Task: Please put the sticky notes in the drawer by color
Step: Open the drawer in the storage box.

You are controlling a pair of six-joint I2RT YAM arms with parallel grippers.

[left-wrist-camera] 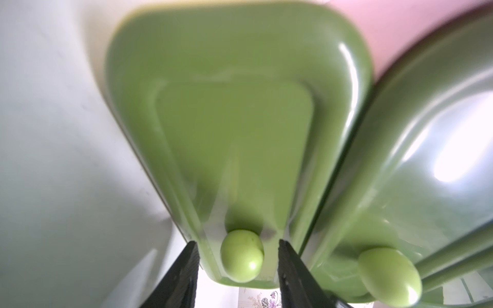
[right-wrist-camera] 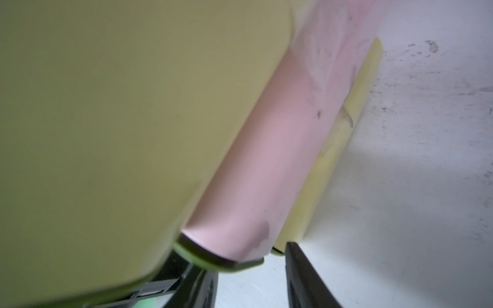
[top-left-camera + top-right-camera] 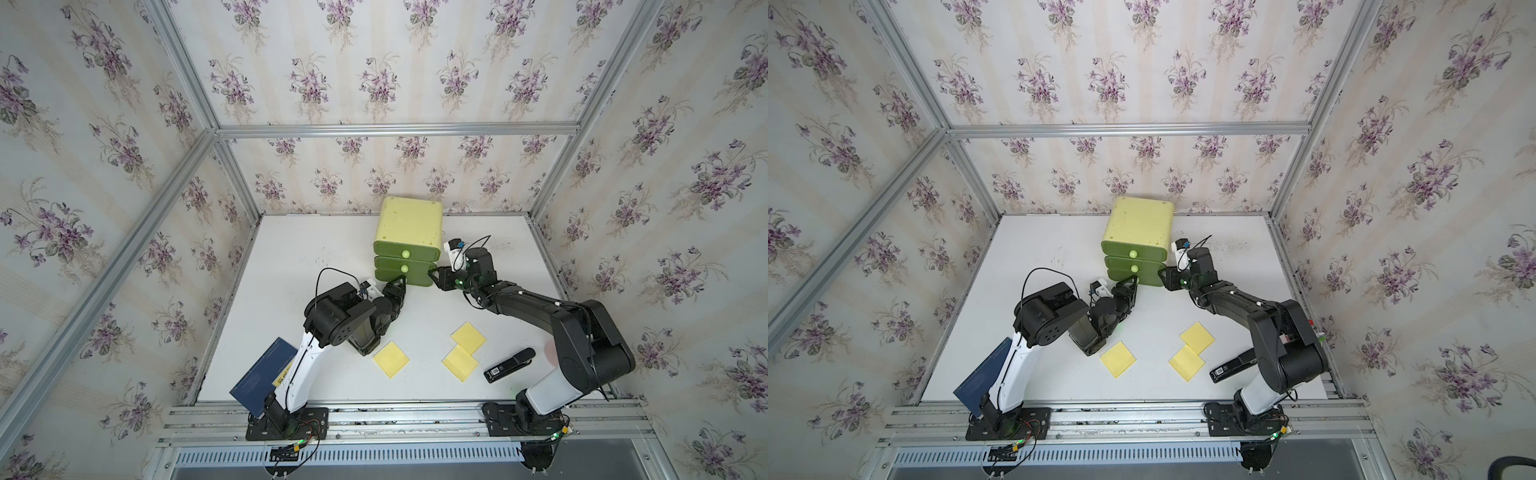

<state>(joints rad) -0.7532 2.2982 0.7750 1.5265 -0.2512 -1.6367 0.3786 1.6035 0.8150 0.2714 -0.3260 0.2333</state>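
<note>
Top views give us the matte white tabletop [image 3: 316,257], scuffed near the back. The boxy glossy plastic drawer cabinet [image 3: 409,222], with a pale yellow-green casing and three stacked darker green drawers, stands upright mid-table towards the back, fronts facing the arm bases. A flat dark blue book [image 3: 266,374] lies at the near left corner, partly hidden by the left arm. Three thin square yellow sticky notes [image 3: 391,359] lie flat in front of the cabinet, corners towards the near edge; the two on the right overlap at a corner. A black stapler [image 3: 509,365] lies slanted, one end behind the right arm. We see the left gripper [image 1: 237,249] narrowly open, black fingers flanking the lowest drawer's round light-green knob [image 1: 241,256] without touching it. The right gripper [image 3: 433,274] has its jaws part open at the cabinet's lower right front corner; whether they pinch it we cannot tell. The right wrist view is blurred, and we cannot identify its pink band [image 2: 266,160].
</note>
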